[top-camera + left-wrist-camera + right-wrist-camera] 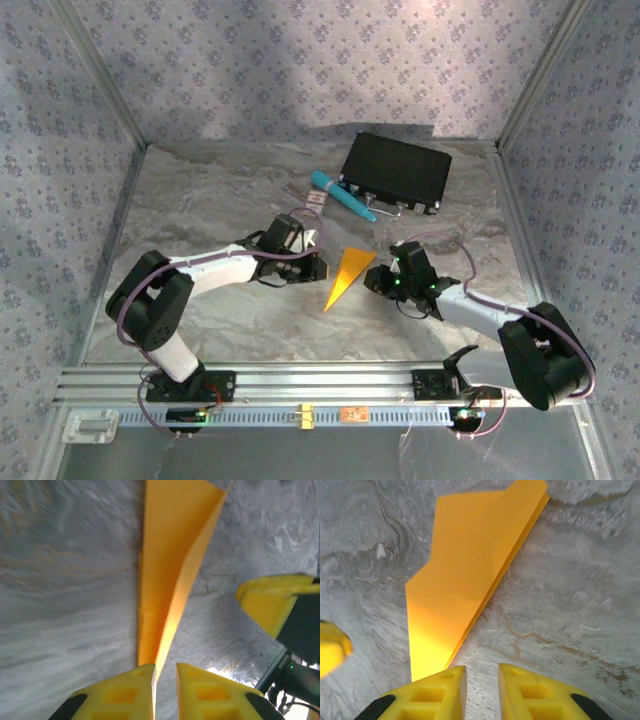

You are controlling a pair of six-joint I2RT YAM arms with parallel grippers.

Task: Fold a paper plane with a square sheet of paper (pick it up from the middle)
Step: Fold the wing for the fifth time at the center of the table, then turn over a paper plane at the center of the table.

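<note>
The aluminium rail (300, 385) at the near edge of the counter (200, 200) carries both arm bases. From there each arm reaches inward toward the middle of the counter.

The left tool (320, 265) sits just beside the left edge of the paper plane (347, 275). In the left wrist view its jaws stand narrow, with a slim gap through which the counter shows. The near end of the orange-yellow paper reaches the inner edge of one finger (125, 695) but is not clamped.

The right tool (372, 280) sits just beside the right edge of the paper plane. In the right wrist view its jaws are also narrow and slightly apart. The paper ends at the tip of one finger (430, 695).

The paper plane lies on the counter between the two tools. It is a narrow folded wedge, its point toward the near left and its wide end toward the far right. One long edge shows doubled layers.

Farther back, a teal pen (343, 196) lies at an angle. Behind it a black case (397, 172) lies flat near the patterned back wall (300, 60).
</note>
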